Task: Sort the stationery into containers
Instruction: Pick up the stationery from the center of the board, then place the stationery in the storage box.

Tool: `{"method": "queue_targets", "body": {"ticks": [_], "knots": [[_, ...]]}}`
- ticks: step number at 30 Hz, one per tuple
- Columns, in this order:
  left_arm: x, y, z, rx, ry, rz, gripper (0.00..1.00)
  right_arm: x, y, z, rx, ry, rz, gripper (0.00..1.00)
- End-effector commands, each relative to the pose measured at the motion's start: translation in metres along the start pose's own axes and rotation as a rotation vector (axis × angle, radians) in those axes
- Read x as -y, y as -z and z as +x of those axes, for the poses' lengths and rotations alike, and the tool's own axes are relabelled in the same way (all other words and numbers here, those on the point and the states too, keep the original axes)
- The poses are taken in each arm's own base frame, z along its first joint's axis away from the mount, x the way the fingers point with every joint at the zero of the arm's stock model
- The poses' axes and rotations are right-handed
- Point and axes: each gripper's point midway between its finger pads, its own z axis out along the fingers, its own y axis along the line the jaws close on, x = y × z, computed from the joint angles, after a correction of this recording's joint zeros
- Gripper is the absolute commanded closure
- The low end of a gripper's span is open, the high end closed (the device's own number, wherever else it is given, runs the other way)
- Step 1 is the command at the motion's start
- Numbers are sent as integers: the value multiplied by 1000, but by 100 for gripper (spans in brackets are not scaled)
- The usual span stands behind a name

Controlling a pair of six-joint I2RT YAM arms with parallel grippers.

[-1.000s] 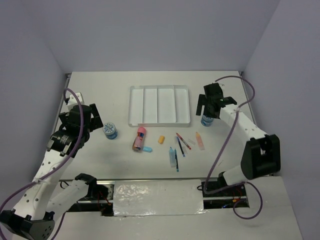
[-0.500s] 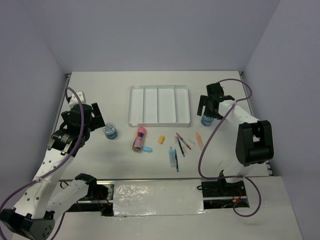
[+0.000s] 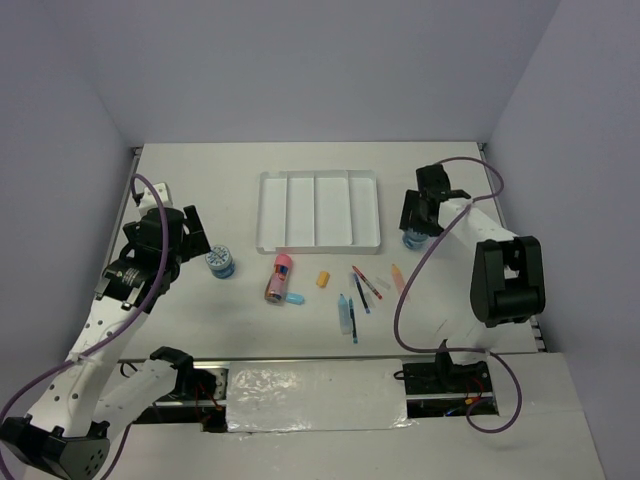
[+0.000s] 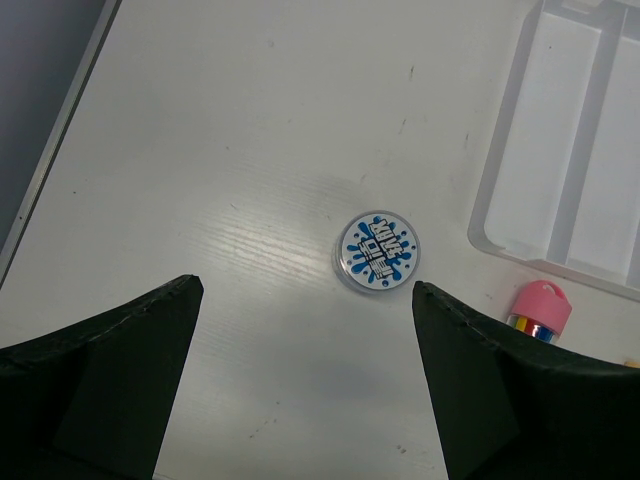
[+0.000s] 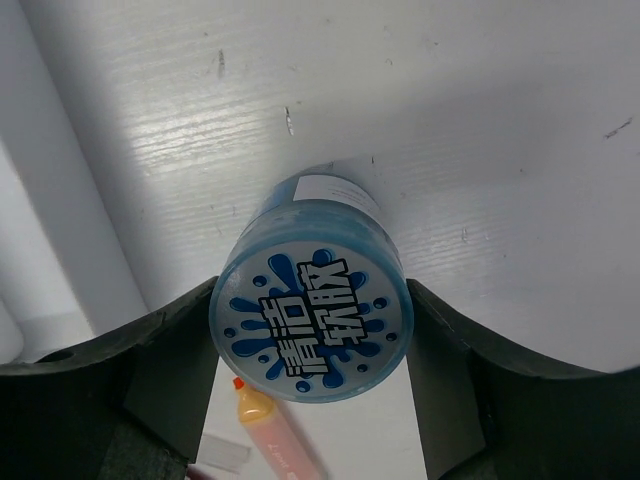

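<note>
My right gripper (image 3: pixel 416 226) is shut on a round blue patterned tub (image 3: pixel 412 239) that stands on the table right of the clear four-compartment tray (image 3: pixel 263 212). In the right wrist view both fingers (image 5: pixel 170 360) press against the tub's sides (image 5: pixel 312 325). My left gripper (image 3: pixel 190 240) is open and empty, its jaws wide (image 4: pixel 305 285), well short of the second blue tub (image 3: pixel 220 263) (image 4: pixel 379 251). A pink cylinder (image 3: pixel 279 278), a light-blue eraser (image 3: pixel 295 298), an orange eraser (image 3: pixel 322 280) and thin pens (image 3: pixel 365 285) lie in front of the tray.
A pink-orange marker (image 3: pixel 399 281) lies just in front of the held tub and shows in the right wrist view (image 5: pixel 275 430). The tray's corner (image 4: pixel 560 150) and the pink cylinder's cap (image 4: pixel 540 308) sit right of the left gripper. The table's left edge (image 4: pixel 60 130) is close.
My right gripper has turned and closed its jaws around the blue tub by the tray. The left arm and the other items have not moved.
</note>
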Motion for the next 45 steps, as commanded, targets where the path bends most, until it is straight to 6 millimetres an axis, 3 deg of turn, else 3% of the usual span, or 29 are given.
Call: {"method": "queue_targets", "body": {"ticks": [1, 6, 8, 9, 10, 11, 12, 13, 15, 16, 17, 18, 20, 21, 23, 24, 28, 31, 37, 42, 45], "knots": [[5, 1, -10, 33, -5, 24, 1, -11, 60, -76, 278, -47, -72, 74], [5, 1, -10, 34, -5, 21, 1, -55, 105, -128, 415, 38, -210, 76], [5, 1, -10, 32, -5, 19, 1, -77, 98, -132, 378, 68, -288, 76], [5, 0, -9, 30, -7, 16, 1, -88, 107, -148, 405, 76, -333, 76], [5, 0, -9, 30, -6, 14, 1, -103, 92, -145, 359, 91, -386, 76], [3, 0, -10, 31, -7, 8, 1, -112, 99, -160, 385, 92, -414, 76], [3, 0, -10, 32, -5, 5, 1, -121, 96, -164, 381, 100, -427, 76], [2, 0, -10, 32, -3, 2, 1, -123, 77, -162, 349, 106, -386, 76], [1, 1, -11, 38, -1, 1, 1, -134, 78, -177, 371, 141, -371, 76], [1, 1, -10, 38, 0, -1, 1, -144, 62, -172, 336, 164, -369, 76], [1, 1, -11, 40, 1, -3, 1, -151, 68, -185, 364, 171, -375, 76], [0, 0, -10, 37, -3, -6, 1, -156, 55, -179, 330, 188, -369, 75], [0, -1, -10, 34, -6, -9, 1, -169, 58, -186, 344, 214, -374, 75], [0, -1, -10, 33, -9, -14, 1, -171, 46, -183, 330, 222, -350, 75], [-1, -2, -9, 30, -10, -19, 1, -180, 44, -186, 335, 236, -358, 74], [-3, -2, -10, 33, -8, -30, 1, -181, 29, -178, 294, 242, -340, 74], [-7, 1, -12, 48, 0, -45, 1, -179, 9, -170, 255, 238, -301, 73], [-8, 3, -13, 59, 6, -40, 1, -181, 0, -163, 244, 238, -316, 66], [-7, 2, -12, 50, 0, -42, 1, -174, -11, -161, 238, 239, -257, 64], [-6, 2, -12, 48, -1, -38, 1, -174, -23, -157, 214, 256, -244, 51], [-7, 2, -13, 54, 2, -39, 1, -175, -25, -156, 210, 254, -245, 34]]}}
